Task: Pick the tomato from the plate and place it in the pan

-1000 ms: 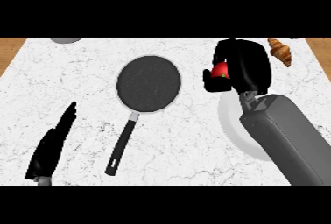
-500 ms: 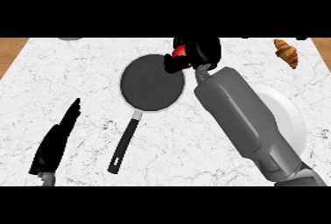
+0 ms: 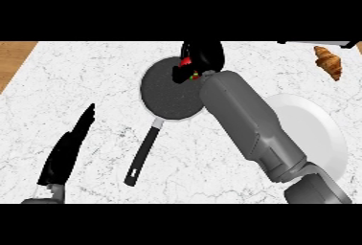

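**Task status: carrying stage, release not yet done.**

- Tomato (image 3: pixel 186 61): off the plate and in the right hand, above the far rim of the pan. Only small red patches show between the black fingers, with a speck of green lower down.
- Right hand (image 3: pixel 204 55): fingers curled round the tomato, gripping it. It hangs over the pan's far edge, and the grey forearm (image 3: pixel 247 119) runs back across the near right of the view.
- Pan (image 3: pixel 164 98): dark and round, lying on the tabletop (image 3: pixel 92 72) with its handle (image 3: pixel 143 153) pointing towards the robot. Nothing shows on the visible part of its floor.
- Plate (image 3: pixel 314 129): white, at the right of the pan. The pickup half of the task looks complete.
- Left hand (image 3: pixel 67 150): open with straight fingers, resting at the lower left, well apart from the pan.
- Croissant (image 3: pixel 328 62): far right corner, no part of the task.

**Left to do, as judged:** bring the tomato fully over the pan's floor, lower it, let go, and draw the hand clear.

**Hidden or unclear:**
- Most of the tomato is covered by the fingers.
- The forearm covers the pan's right rim and the plate's left part.
- The height of the tomato above the pan cannot be told from this steep view, nor whether it touches the rim.
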Motion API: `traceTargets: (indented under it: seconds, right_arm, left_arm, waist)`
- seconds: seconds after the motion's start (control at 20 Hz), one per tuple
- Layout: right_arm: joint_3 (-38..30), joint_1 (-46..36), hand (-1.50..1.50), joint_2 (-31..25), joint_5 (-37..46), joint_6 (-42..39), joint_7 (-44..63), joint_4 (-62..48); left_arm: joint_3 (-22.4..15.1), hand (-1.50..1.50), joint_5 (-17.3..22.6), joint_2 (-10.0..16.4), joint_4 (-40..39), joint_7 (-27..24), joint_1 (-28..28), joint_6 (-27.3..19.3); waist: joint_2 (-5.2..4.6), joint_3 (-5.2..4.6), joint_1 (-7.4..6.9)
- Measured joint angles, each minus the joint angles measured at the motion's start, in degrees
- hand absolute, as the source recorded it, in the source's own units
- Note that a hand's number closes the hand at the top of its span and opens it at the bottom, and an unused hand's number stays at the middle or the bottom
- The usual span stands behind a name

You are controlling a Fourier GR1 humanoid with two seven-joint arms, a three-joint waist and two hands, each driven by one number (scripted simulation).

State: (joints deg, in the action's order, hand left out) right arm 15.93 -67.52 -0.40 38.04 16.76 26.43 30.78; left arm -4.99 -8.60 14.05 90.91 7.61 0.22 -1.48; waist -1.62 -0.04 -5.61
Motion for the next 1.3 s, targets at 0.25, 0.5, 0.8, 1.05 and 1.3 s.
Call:
traceTargets:
  seconds: [0.25, 0.5, 0.8, 1.05, 1.3]
  right_arm:
    - [-1.57, -0.23, -1.50, 0.28, -5.84, -1.89, -3.20, -5.68]
    - [-6.62, 1.21, -1.50, 0.36, -15.87, -2.39, -4.38, -8.07]
    - [-10.35, 1.73, -1.50, 0.39, -22.91, 5.02, -12.64, -7.77]
    - [-13.27, 1.14, -1.50, 0.40, -27.58, 14.75, -17.88, -7.45]
    - [-17.90, 0.59, -1.50, 0.40, -31.43, 22.96, -22.04, -8.46]
  left_arm:
    - [-0.49, 0.00, 0.02, -0.09, -0.04, 0.24, -1.58, 0.80]
    - [-1.62, 0.00, -0.34, -0.70, 0.05, 0.47, -2.41, 1.18]
    - [-1.57, 0.00, -0.70, -1.05, -0.48, 1.07, -3.72, 0.94]
    - [-1.19, 0.00, -0.48, -0.85, -0.51, 1.16, -3.32, 1.15]
    - [0.00, 0.00, 0.03, -0.59, -0.65, 1.20, -2.90, 1.00]
  waist:
    - [-0.83, 0.04, -2.02]
    - [-1.10, 0.12, -3.53]
    - [-1.10, 0.16, -3.57]
    - [-0.82, 0.14, -3.38]
    - [-0.48, 0.12, -1.42]
